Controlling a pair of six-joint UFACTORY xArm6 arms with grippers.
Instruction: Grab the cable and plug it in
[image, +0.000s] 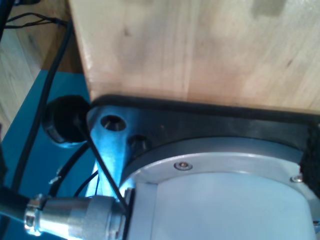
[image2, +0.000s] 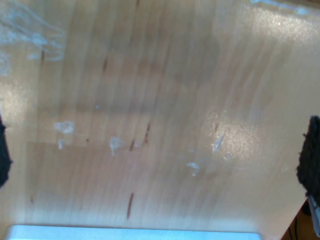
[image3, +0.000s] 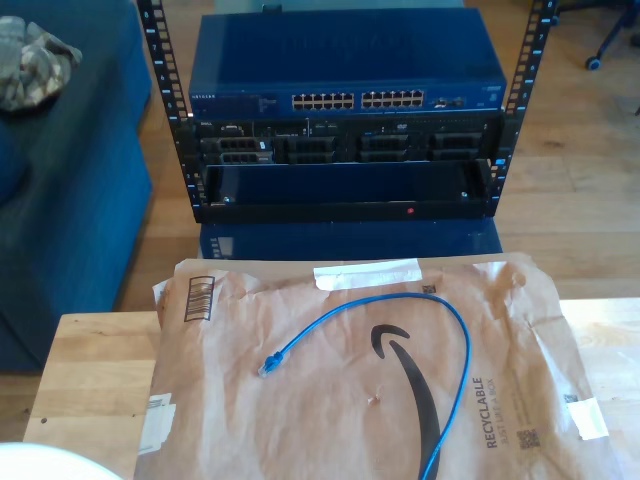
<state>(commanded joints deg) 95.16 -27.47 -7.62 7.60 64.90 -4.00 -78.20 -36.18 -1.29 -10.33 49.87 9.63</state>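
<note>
While the rack (image3: 345, 120) at the far side of the exterior view holds a blue network switch (image3: 345, 70) with rows of ports and darker units beneath it, the cable (image3: 400, 345) lies loose on a brown paper mailer (image3: 300, 420) spread over the bench (image3: 90, 380). Thin and bright blue, it arcs from a small plug (image3: 269, 366) toward the exterior view's right and runs off the near edge. Both my first gripper and my second gripper are open.
</note>
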